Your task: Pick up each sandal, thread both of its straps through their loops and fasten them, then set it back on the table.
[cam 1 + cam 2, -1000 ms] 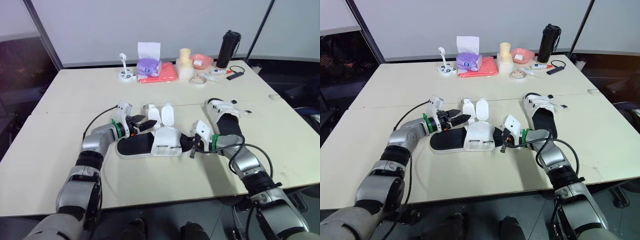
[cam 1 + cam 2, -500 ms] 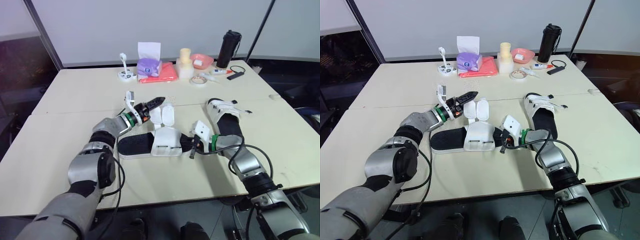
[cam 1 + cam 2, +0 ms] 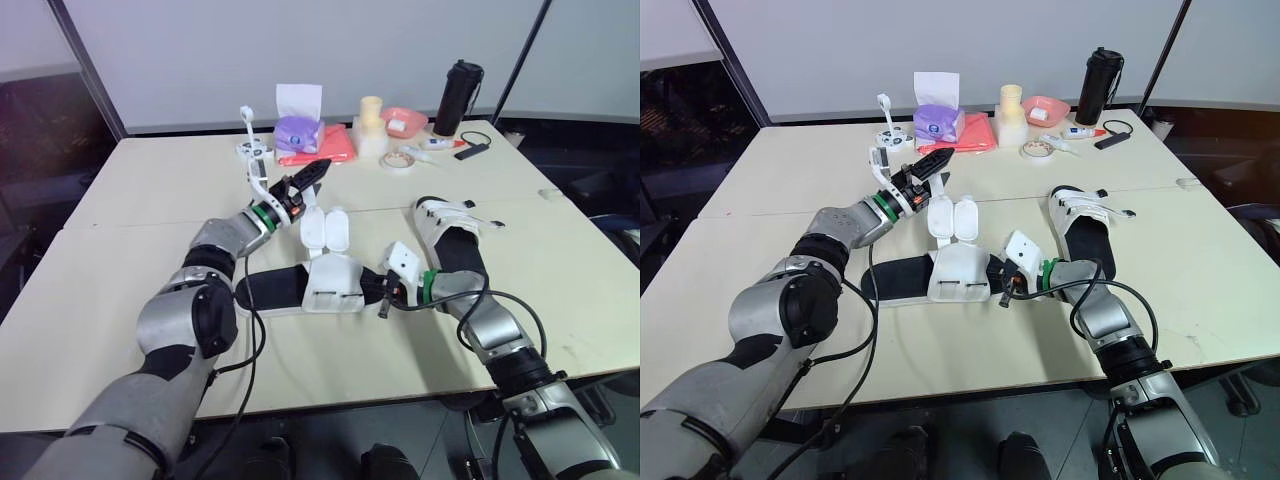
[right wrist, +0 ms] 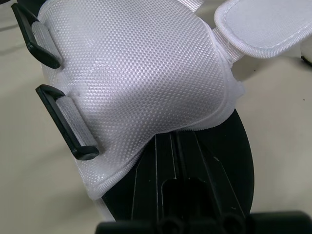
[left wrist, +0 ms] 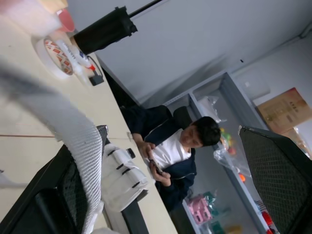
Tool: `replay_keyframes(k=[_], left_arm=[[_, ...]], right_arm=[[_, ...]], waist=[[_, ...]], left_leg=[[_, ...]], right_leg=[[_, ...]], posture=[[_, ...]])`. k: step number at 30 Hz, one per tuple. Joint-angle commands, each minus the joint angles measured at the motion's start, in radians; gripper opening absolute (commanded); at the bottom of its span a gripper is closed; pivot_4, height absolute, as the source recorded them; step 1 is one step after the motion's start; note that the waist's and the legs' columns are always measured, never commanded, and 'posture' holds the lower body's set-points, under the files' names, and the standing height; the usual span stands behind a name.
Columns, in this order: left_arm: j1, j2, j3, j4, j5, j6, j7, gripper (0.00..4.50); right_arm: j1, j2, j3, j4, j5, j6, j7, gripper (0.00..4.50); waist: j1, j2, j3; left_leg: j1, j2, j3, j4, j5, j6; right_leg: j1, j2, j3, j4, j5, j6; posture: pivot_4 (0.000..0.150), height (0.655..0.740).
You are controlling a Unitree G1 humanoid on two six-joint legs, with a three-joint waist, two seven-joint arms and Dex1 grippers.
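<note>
A black-soled sandal (image 3: 300,288) lies in the middle of the table with its white upper (image 3: 335,282) closed over the sole. Its two white straps (image 3: 323,229) stand up unfastened on the far side. My left gripper (image 3: 308,178) hangs open above and just behind those straps. In the left wrist view one white strap (image 5: 73,131) curves past a finger (image 5: 68,195). My right gripper (image 3: 383,291) is low at the sandal's right end, shut on the sole (image 4: 219,161). A second sandal (image 3: 447,238) with its white straps across it lies to the right.
Along the far edge stand a purple tissue box (image 3: 297,131), a red cloth (image 3: 322,150), a cream cup (image 3: 370,124), a pink bowl (image 3: 403,121), a tape roll (image 3: 398,159) and a black bottle (image 3: 456,97). A seated person (image 5: 180,151) is beyond the table.
My left gripper has risen from beside the sandal's heel and moved toward the far side, now above the loose straps. The right gripper and both sandals have stayed put.
</note>
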Motion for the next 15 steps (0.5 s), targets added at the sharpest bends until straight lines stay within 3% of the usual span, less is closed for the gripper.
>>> replay_keyframes(k=[1,4,6,8,14,15], left_arm=[[-0.055,0.014,0.004,-0.035,-0.009,0.011,-0.048,4.5],[-0.065,0.02,-0.005,-0.049,-0.006,0.022,-0.076,4.5],[-0.072,0.023,-0.009,-0.062,-0.007,0.03,-0.09,3.95],[-0.076,0.026,-0.018,-0.081,-0.007,0.05,-0.115,3.14],[-0.03,0.019,-0.117,-0.21,0.018,0.127,-0.232,0.08],[-0.01,0.019,-0.149,-0.252,0.021,0.149,-0.266,0.02]], right_arm=[[0.011,0.003,0.02,0.012,-0.021,0.019,0.004,0.02],[0.005,0.004,0.02,0.019,-0.024,0.014,0.005,0.02],[0.001,0.006,0.02,0.025,-0.026,0.012,0.007,0.0],[-0.002,0.007,0.02,0.03,-0.028,0.01,0.008,0.0],[-0.012,0.01,0.022,0.041,-0.033,0.004,0.009,0.0],[-0.014,0.01,0.022,0.043,-0.033,0.003,0.01,0.0]], waist=[[0.0,0.0,0.0],[-0.001,0.0,0.0],[-0.002,0.0,0.0],[-0.003,0.0,0.0],[-0.005,0.0,0.0],[-0.006,0.0,0.0]], left_leg=[[0.0,0.0,0.0,0.0,0.0,0.0],[0.0,0.0,0.0,0.0,0.0,0.0],[0.0,0.0,0.0,0.0,0.0,0.0],[0.0,0.0,0.0,0.0,0.0,0.0],[0.0,0.0,0.0,0.0,0.0,0.0],[0.0,0.0,0.0,0.0,0.0,0.0]], right_leg=[[0.0,0.0,0.0,0.0,0.0,0.0],[0.0,0.0,0.0,0.0,0.0,0.0],[0.0,0.0,0.0,0.0,0.0,0.0],[0.0,0.0,0.0,0.0,0.0,0.0],[0.0,0.0,0.0,0.0,0.0,0.0],[0.0,0.0,0.0,0.0,0.0,0.0]], posture=[[0.15,0.74],[0.15,0.74],[0.15,0.74],[0.15,0.74],[0.15,0.74],[0.15,0.74]])
